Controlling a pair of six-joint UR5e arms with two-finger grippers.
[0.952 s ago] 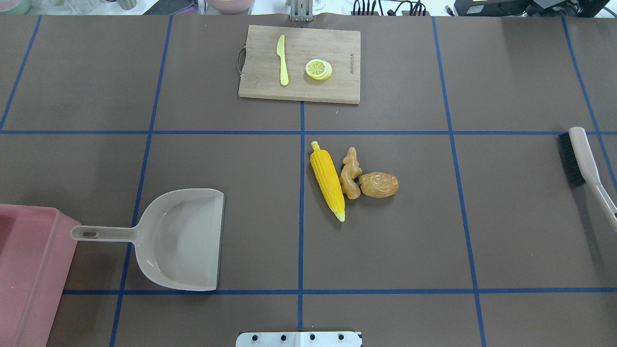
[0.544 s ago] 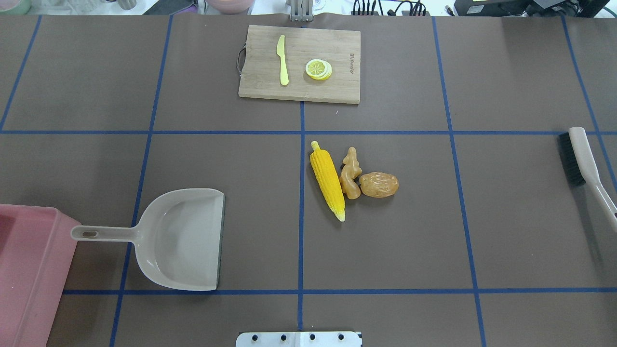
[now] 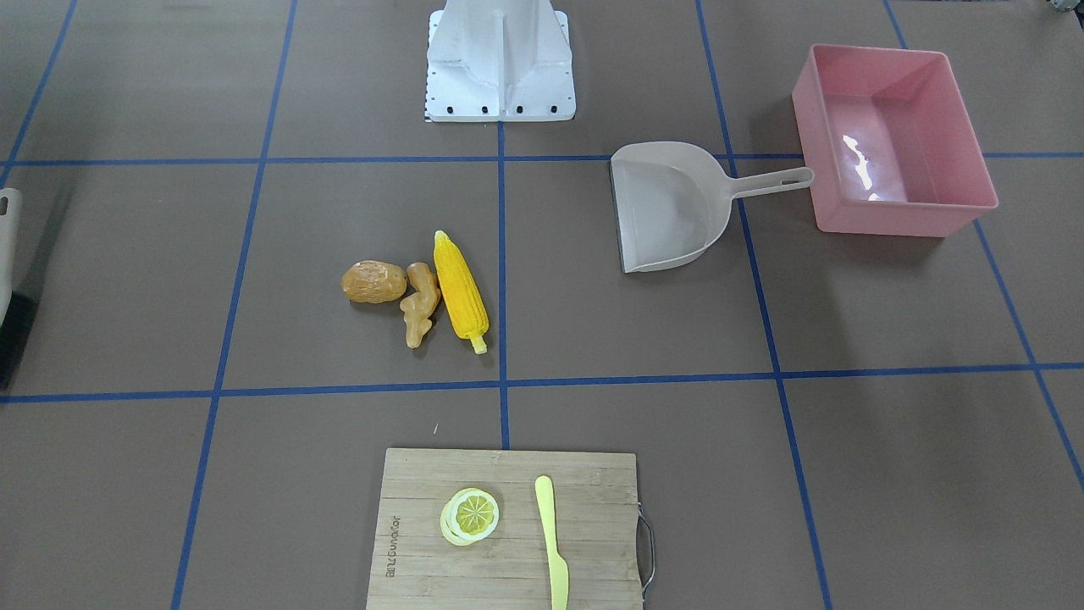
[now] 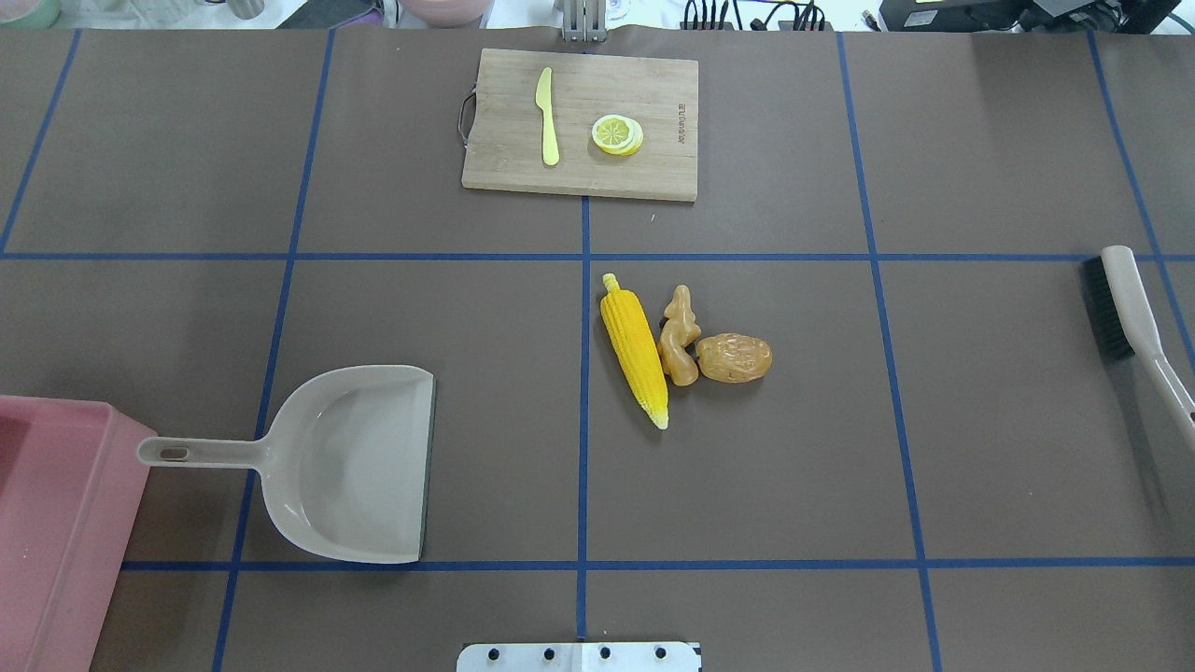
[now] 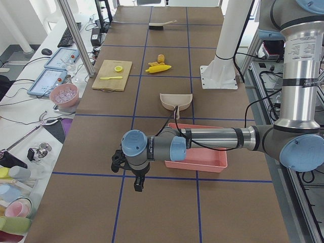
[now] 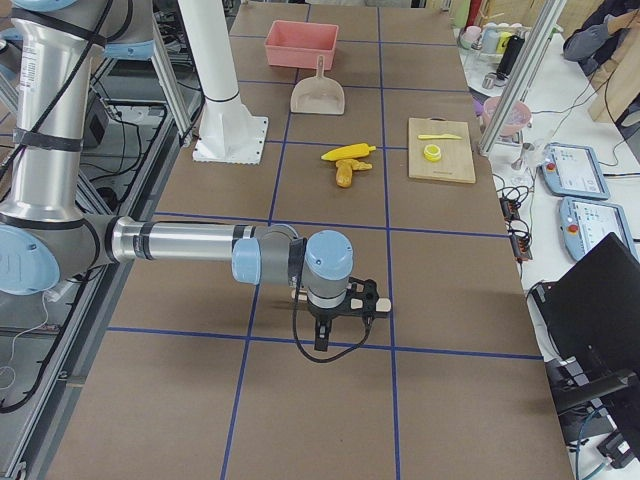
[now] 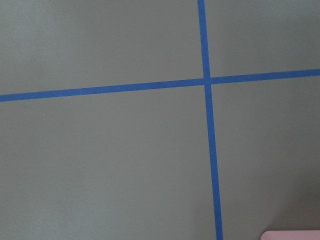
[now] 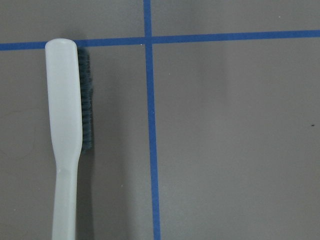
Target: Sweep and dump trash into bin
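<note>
Overhead exterior view gives you the whole job: the trash lies in one tight cluster just right of the centre line, well apart from the pink bin [image 3: 898, 219] at the near-left corner. The corn cob [image 4: 635, 345] is long, ridged and likely to roll; the knobbly ginger root [image 4: 679, 338] sits close against its right side, and the rounded potato [image 4: 734, 358] touches the ginger. Nothing has been swept yet, so the step in hand looks like taking up the tools. The right fingers [image 6: 321, 338] hang over the brush [image 4: 1125, 308] at the bench's right edge, and the left fingers [image 5: 137, 185] hover left of the bin; both pairs are wide apart. Grip the brush on its slim handle, clear of the bristles. Take the dustpan [image 4: 359, 467] by its handle, which points at the bin, and keep its lip flat on the bench. Sweep leftward, square to the cob, so it doesn't spin away.
</note>
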